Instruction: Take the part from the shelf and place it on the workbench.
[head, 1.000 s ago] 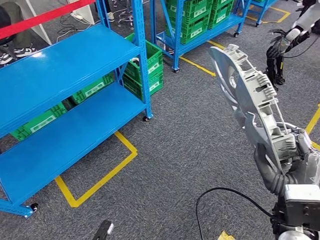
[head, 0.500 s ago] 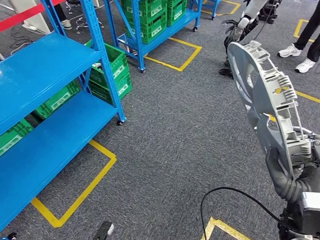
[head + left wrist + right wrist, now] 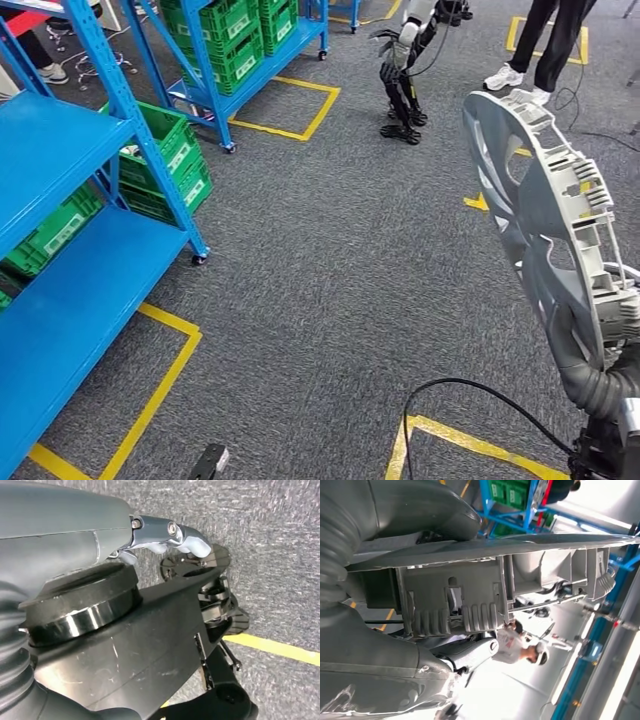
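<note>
With the view swung away from the blue shelf (image 3: 68, 150), the right hand (image 3: 596, 375) holds the grey part (image 3: 540, 215) upright, carrying under way, left hand's (image 3: 166, 532) state unclear.

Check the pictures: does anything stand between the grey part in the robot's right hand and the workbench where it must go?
That cannot be settled here. The right hand holds the grey part upright over grey carpet, but no workbench is in sight. Ahead stand another robot and a person's legs; the blue shelf lies to the left.
</note>
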Available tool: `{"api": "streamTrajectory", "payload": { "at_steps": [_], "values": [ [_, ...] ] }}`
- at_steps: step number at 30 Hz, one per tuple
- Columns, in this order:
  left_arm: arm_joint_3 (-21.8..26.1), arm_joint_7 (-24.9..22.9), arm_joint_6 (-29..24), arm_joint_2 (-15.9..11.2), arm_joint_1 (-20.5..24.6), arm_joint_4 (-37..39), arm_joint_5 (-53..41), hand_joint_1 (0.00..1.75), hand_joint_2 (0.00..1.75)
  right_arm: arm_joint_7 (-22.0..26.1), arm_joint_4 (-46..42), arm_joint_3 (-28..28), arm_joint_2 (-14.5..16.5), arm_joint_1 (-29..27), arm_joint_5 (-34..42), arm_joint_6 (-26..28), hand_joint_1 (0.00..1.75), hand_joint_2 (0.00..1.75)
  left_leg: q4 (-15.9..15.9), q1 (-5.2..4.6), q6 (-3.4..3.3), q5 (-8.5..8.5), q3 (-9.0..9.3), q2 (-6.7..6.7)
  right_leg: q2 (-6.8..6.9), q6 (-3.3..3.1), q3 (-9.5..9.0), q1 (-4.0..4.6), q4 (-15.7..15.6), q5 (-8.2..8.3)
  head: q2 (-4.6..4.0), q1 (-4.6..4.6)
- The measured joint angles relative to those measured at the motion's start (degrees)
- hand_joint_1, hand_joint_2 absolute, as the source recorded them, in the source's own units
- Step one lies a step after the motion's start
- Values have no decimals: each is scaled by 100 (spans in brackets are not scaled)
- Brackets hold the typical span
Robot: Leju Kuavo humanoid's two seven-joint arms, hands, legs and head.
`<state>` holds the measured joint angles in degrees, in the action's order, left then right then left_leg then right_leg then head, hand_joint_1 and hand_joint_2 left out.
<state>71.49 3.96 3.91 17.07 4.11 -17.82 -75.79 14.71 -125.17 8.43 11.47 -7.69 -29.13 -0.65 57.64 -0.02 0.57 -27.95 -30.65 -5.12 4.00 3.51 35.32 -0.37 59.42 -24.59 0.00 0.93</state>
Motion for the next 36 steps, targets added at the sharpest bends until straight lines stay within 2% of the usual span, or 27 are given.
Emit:
{"api": "streamTrajectory", "payload": {
  "at_steps": [2,4,6,7,8,9,10,11,13,15,16,17,18,20,21,22,23,24,25,26,28,29,30,31,33,35,36],
  "values": [
    [0,0,-10,2,6,0,3,0,175,5,-10,28,8,-1,33,2,175,175,-23,11,57,-4,14,-68,-133,-106,25,10,-14,29,0,7],
    [0,0,-19,7,11,0,7,0,175,19,-31,59,17,10,93,3,175,175,114,37,106,-140,-45,94,-266,-186,39,-1,-43,58,0,14],
    [0,0,-19,8,14,1,9,0,175,40,-44,85,31,39,143,-1,175,175,722,46,117,-481,-331,373,-397,-235,45,-12,-58,78,0,40],
    [0,0,-18,8,10,1,9,0,175,49,-44,96,37,53,158,-3,175,175,1142,43,114,-656,-543,446,-469,-250,49,-8,-59,82,0,51],
    [0,0,-18,7,3,1,8,0,175,56,-44,108,42,61,168,-5,175,175,1484,41,108,-755,-727,478,-551,-257,52,-3,-58,84,0,60],
    [0,0,-18,6,-3,1,8,0,175,60,-44,120,43,64,173,-7,175,175,1658,39,100,-745,-838,495,-639,-259,52,1,-58,87,0,60],
    [0,0,-18,6,-9,1,7,0,175,61,-44,132,44,64,177,-8,175,175,1603,39,89,-619,-843,510,-731,-255,50,1,-58,91,0,60],
    [0,0,-18,6,-11,1,4,0,175,61,-44,143,48,63,183,-9,175,175,1337,42,78,-412,-740,546,-822,-246,48,-3,-56,96,0,60],
    [-1,0,-21,10,-7,1,-10,0,175,65,-45,162,61,65,209,-13,175,175,556,80,69,-25,-400,833,-986,-207,64,-9,-31,107,0,62],
    [-2,0,-24,18,-5,1,-34,0,175,83,-48,179,72,67,268,-47,175,175,120,108,70,95,-211,1082,-1126,-144,114,-17,-16,127,0,61],
    [-3,0,-25,22,-6,1,-44,0,175,100,-49,188,74,66,309,-79,175,175,69,104,57,87,-196,1089,-1195,-104,140,-24,-22,146,0,61],
    [-4,0,-25,26,-6,1,-51,0,175,120,-50,195,74,63,352,-117,175,175,73,96,29,101,-197,1014,-1258,-68,165,-41,-47,170,0,60],
    [-5,3,-23,29,-2,1,-51,0,175,139,-51,201,74,61,389,-145,175,175,63,93,-9,116,-195,942,-1208,-36,194,-41,-37,171,0,59],
    [-7,15,-14,43,8,1,-48,0,175,163,-51,203,74,75,432,-175,175,175,43,93,-82,141,-191,782,-873,8,353,-19,234,11,0,26],
    [-7,21,-9,47,7,1,-45,0,175,169,-51,202,74,86,446,-181,175,175,41,82,-106,140,-190,700,-649,24,507,-10,570,-169,0,10],
    [-6,24,-7,49,-2,1,-41,0,175,170,-51,201,74,99,455,-184,175,175,41,70,-123,135,-190,615,-518,41,697,-12,983,-365,0,0],
    [-5,24,-7,47,-12,1,-37,0,175,171,-51,202,74,107,464,-184,175,175,42,62,-130,128,-190,526,-464,53,871,-21,1361,-517,0,2],
    [-4,24,-7,44,-20,1,-32,0,175,171,-51,205,74,112,473,-183,175,175,42,57,-134,121,-187,436,-444,61,977,-29,1604,-586,0,0],
    [-3,24,-7,42,-23,1,-28,0,175,170,-51,211,74,116,483,-181,175,175,43,55,-130,111,-180,354,-432,65,963,-33,1608,-542,0,0],
    [-2,25,-7,42,-22,1,-27,0,175,171,-51,216,74,121,498,-180,175,175,43,55,-120,98,-167,279,-406,66,823,-35,1372,-405,0,1],
    [-2,26,-6,39,-20,0,-27,0,175,174,-51,223,74,141,535,-181,175,175,48,39,-73,55,-125,148,-195,63,346,-15,566,-91,0,-2],
    [-2,28,-5,34,-19,-1,-28,0,175,177,-51,225,74,151,552,-184,175,175,54,22,-45,32,-107,94,-100,36,164,1,252,1,0,5],
    [-2,32,-2,29,-16,-1,-28,0,175,180,-52,228,74,160,564,-187,175,175,56,6,-17,18,-92,46,-37,-2,67,19,77,32,0,10],
    [-2,41,4,25,-14,-1,-22,0,175,182,-52,232,74,165,570,-189,175,175,50,-6,9,11,-81,1,-48,-50,57,41,39,17,0,14],
    [-1,77,22,23,-8,1,8,0,175,183,-60,244,74,163,574,-191,175,175,33,8,69,-8,-49,-59,-185,-146,77,41,18,34,0,17],
    [2,118,51,21,-4,1,50,0,175,183,-79,258,75,171,571,-194,175,175,243,28,119,-177,-121,125,-314,-219,62,19,-16,55,0,35],
    [2,130,66,20,-2,1,64,0,175,184,-89,263,75,176,570,-199,175,175,529,35,130,-338,-254,274,-377,-246,52,6,-28,62,0,55]
  ]
}}
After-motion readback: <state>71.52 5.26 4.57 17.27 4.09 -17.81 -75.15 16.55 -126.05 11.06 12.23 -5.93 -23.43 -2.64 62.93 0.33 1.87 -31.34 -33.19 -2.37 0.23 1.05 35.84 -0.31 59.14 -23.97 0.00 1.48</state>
